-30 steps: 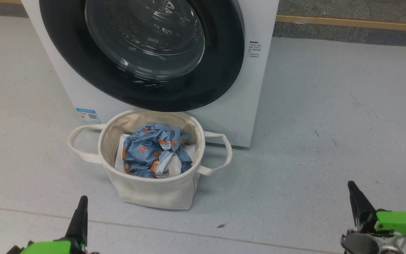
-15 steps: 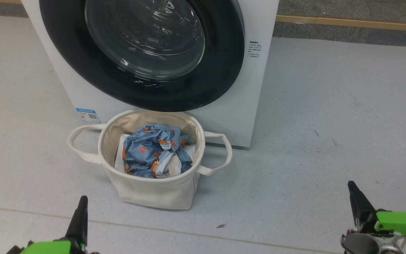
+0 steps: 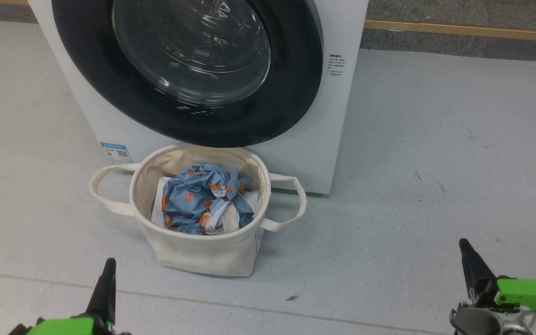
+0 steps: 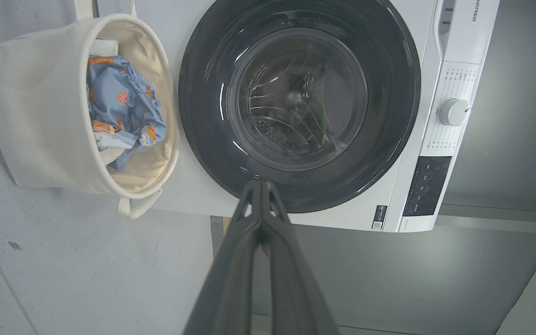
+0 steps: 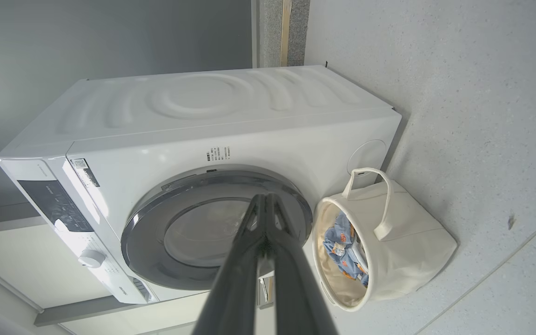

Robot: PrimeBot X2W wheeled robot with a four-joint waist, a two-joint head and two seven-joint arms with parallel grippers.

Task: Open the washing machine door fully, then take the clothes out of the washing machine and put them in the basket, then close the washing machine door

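— The blue bear-print fabric clothes (image 3: 203, 197)?
— In the round cream canvas basket (image 3: 193, 256), well ahead of both jaws.
— Jaws?
— On left gripper (image 3: 109, 263) and right gripper (image 3: 463, 244), 2 pairs pressed together, empty.

Head view: your top edge crops the washing machine (image 3: 338, 116); you cannot read its small printed label (image 3: 336, 65).

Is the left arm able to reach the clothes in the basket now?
Likely yes: the basket is open-topped, the clothes lie uppermost, nothing stands between them and the left end effector.
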